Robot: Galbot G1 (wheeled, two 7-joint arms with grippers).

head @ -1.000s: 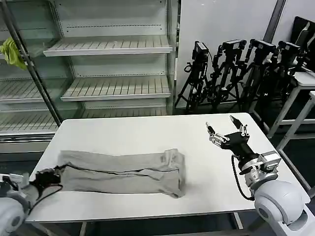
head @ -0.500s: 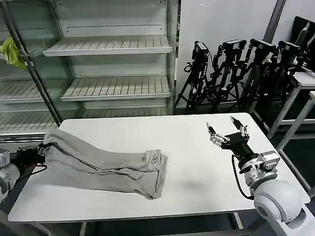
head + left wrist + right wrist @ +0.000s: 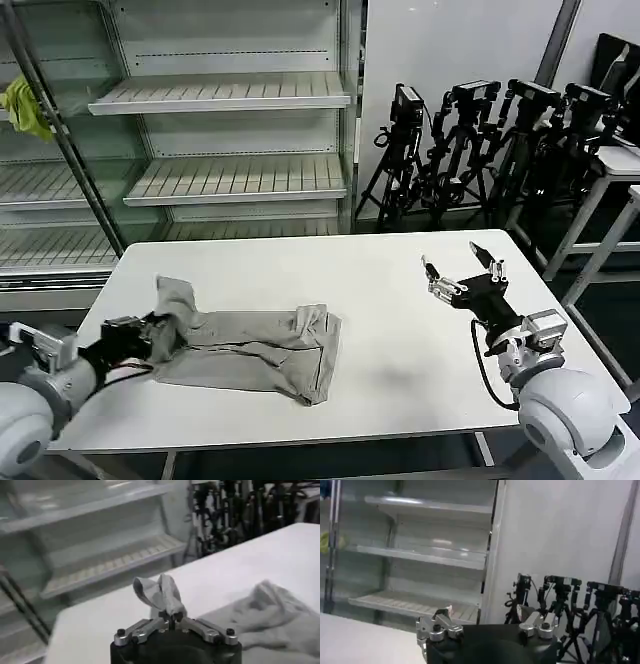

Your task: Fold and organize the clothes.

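A light grey T-shirt (image 3: 255, 347), folded into a long strip, lies on the left half of the white table (image 3: 400, 330). My left gripper (image 3: 158, 330) is shut on the strip's left end and holds it lifted and bent over toward the middle. In the left wrist view the pinched grey cloth (image 3: 160, 594) stands up from my left gripper (image 3: 171, 616), with the remaining shirt (image 3: 270, 615) lying beyond. My right gripper (image 3: 463, 267) hovers open over the table's right side, holding nothing; its fingers (image 3: 441, 617) point at the shelves.
Empty metal shelving (image 3: 220, 95) stands behind the table, with a yellow-green rag (image 3: 25, 105) hanging at its left. Black tripods (image 3: 480, 140) crowd the back right. Another white table (image 3: 610, 170) stands at the far right.
My left gripper has swung back in from the table's left edge toward the middle, carrying the shirt's left end up and over. The right arm has barely moved.
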